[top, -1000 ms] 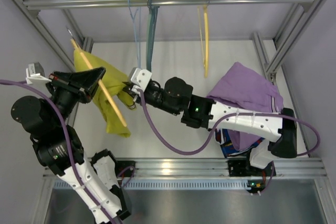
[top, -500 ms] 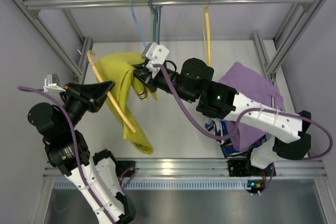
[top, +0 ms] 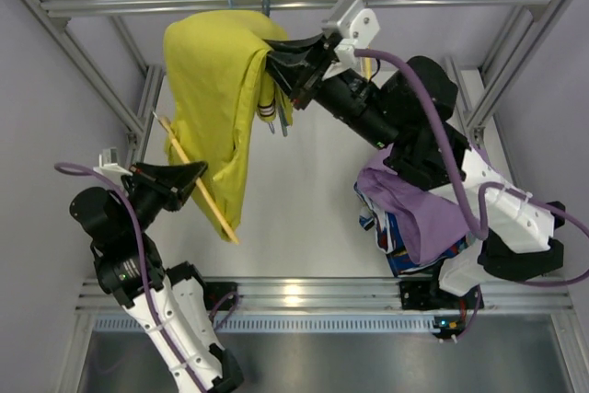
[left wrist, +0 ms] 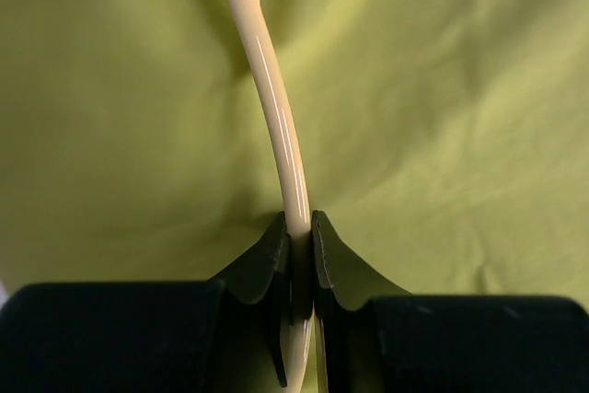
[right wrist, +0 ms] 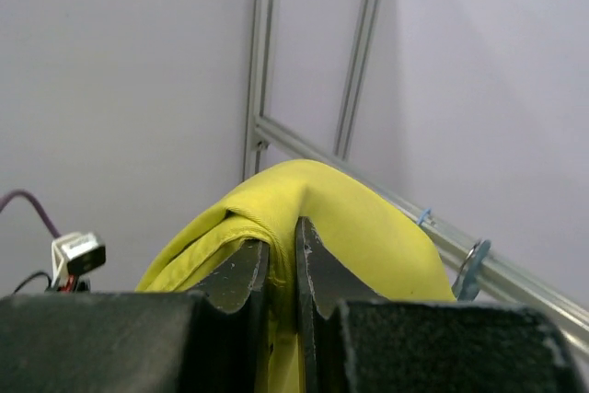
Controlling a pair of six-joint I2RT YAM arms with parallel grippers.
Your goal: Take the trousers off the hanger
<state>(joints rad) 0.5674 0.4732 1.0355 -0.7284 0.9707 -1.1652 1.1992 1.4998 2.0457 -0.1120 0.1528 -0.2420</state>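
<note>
The left fingers (left wrist: pixel 262 260) are closed on the thin pale bar of the hanger (left wrist: pixel 276 108), which is held tilted above the tabletop (top: pixel 304 190). The right fingers (right wrist: pixel 239 273) are clamped on a raised fold of the trousers (right wrist: pixel 350 218), high above and beyond the hanger. From that fold the mustard cloth is draped down across the hanger, its lower edge reaching close to the hanger's near tip. A purple garment (top: pixel 433 218) is seen well to the right of the hanger.
</note>
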